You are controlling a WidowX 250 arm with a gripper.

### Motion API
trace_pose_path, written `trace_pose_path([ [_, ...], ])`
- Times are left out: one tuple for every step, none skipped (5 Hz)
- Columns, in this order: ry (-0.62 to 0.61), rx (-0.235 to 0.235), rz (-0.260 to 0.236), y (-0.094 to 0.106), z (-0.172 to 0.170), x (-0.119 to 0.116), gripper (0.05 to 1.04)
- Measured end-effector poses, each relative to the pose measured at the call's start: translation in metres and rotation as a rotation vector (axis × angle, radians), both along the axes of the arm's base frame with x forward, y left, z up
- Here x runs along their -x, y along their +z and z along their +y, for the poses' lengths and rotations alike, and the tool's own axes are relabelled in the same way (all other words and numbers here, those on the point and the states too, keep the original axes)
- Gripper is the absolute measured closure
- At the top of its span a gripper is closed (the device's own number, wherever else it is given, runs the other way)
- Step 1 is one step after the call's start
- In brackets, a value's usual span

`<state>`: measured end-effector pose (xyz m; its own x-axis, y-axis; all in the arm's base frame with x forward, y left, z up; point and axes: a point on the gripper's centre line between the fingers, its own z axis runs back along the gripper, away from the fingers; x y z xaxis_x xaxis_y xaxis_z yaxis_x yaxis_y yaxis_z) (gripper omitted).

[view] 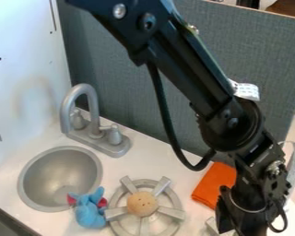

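The black gripper (245,219) hangs low at the right edge of the counter, with its lower end at the bottom of the camera view. Just left of it and behind lies a folded orange cloth (215,185). A round tan object with small dark spots (142,203) rests on the middle of the grey stove burner (169,212), left of the gripper. A blue plush toy with red inner ears (90,213) sits between the burner and the sink, well away from the gripper.
At the left is a round metal sink (60,177) with a grey faucet (94,120) behind it. A grey fabric panel (134,87) stands along the back, and a white wall (20,69) rises at the left. A small light-metal piece (212,225) lies beside the gripper.
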<state>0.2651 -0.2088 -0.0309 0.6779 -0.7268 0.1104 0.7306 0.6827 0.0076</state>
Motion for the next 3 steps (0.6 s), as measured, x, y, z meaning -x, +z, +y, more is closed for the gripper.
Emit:
trace_pose_path([
  [-0.01,-0.01,-0.002,0.0,0.001,0.0,0.083],
  [0.001,-0.005,-0.021,0.004,-0.002,-0.007,0.083],
  [-0.031,0.014,-0.023,0.009,-0.008,-0.011,0.083],
])
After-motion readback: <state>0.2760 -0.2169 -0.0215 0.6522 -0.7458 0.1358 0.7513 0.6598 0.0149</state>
